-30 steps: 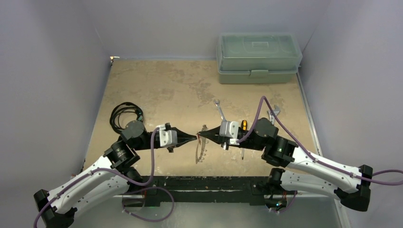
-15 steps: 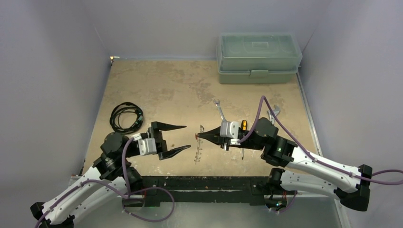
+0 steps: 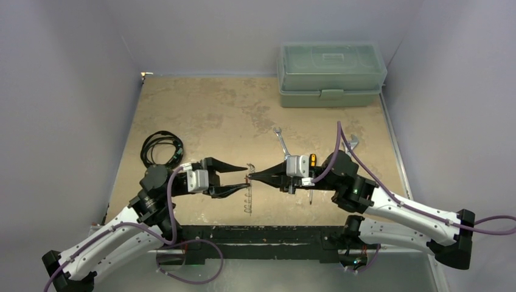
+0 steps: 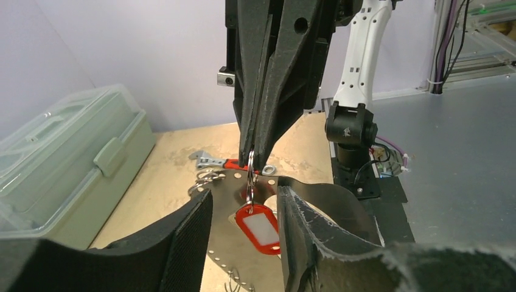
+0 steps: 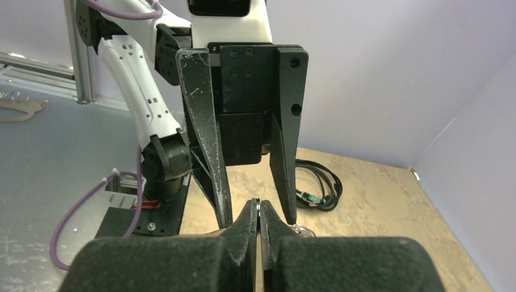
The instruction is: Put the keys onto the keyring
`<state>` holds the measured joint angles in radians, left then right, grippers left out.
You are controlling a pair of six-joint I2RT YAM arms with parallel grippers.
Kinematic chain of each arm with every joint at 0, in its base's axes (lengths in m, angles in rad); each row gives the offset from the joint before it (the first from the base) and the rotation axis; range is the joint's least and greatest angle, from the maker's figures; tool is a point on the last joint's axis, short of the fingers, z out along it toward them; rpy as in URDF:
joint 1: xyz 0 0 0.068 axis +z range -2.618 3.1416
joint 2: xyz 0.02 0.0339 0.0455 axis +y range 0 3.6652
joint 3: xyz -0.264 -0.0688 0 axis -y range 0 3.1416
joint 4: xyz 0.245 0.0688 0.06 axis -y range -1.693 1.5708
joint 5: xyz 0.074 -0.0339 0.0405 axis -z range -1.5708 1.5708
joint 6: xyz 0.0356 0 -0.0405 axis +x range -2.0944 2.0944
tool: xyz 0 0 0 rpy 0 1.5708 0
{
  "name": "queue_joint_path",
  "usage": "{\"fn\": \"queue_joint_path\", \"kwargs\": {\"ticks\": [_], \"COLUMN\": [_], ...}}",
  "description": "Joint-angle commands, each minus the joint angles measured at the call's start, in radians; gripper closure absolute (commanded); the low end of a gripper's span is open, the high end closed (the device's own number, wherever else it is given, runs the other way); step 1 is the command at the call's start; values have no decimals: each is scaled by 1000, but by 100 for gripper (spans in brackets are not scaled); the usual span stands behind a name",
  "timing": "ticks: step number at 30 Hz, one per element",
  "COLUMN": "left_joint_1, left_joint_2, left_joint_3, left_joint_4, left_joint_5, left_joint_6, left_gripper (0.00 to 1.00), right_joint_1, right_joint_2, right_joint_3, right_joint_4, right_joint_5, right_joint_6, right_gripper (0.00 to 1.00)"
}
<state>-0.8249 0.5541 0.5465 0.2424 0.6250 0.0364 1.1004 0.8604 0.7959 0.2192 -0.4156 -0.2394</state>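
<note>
My right gripper (image 3: 251,177) is shut on a small silvery split ring (image 4: 251,168) from which a red plastic tag (image 4: 259,226) hangs. I cannot make out the key itself. The shiny keyring (image 3: 246,196) hangs edge-on below that grip and shows in the left wrist view as a flat silvery band (image 4: 226,201) fringed with small loops. My left gripper (image 3: 243,177) is open, one finger on each side of the red tag. In the right wrist view the jaws (image 5: 258,210) pinch a thin metal edge.
A green toolbox (image 3: 331,73) stands at the back right. A coiled black cable (image 3: 160,149) lies at the left. Two spanners (image 3: 281,141) (image 3: 350,146) and an orange-handled screwdriver (image 3: 312,160) lie beside the right arm. A red-handled wrench (image 4: 212,161) is behind the keyring.
The left gripper let go at the right gripper's tip, opened and drew back left, then came forward again with its jaws narrower round the red tag. The right gripper and keyring shifted slightly left.
</note>
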Motion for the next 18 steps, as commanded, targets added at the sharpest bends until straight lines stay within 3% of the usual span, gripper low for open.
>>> {"fn": "queue_joint_path", "kwargs": {"ticks": [1, 9, 13, 15, 18], "left_joint_1": [3, 3, 3, 3, 3], "left_joint_2": [-13, -29, -24, -16, -2], "left_joint_3": [5, 0, 4, 11, 22], "left_joint_4": [28, 28, 26, 16, -12], "left_joint_5": [30, 15, 13, 6, 0], "left_joint_6": [-10, -3, 2, 5, 22], "left_gripper": [60, 69, 83, 100, 100], "right_joint_1": [2, 1, 2, 2, 2], "right_joint_2": [11, 36, 45, 50, 55], "right_joint_3": [11, 2, 7, 11, 9], "right_joint_4": [107, 152, 147, 143, 140], "right_joint_5": [-37, -51, -60, -64, -70], "right_joint_6": [34, 60, 60, 61, 66], "right_gripper": [100, 100, 100, 100, 100]}}
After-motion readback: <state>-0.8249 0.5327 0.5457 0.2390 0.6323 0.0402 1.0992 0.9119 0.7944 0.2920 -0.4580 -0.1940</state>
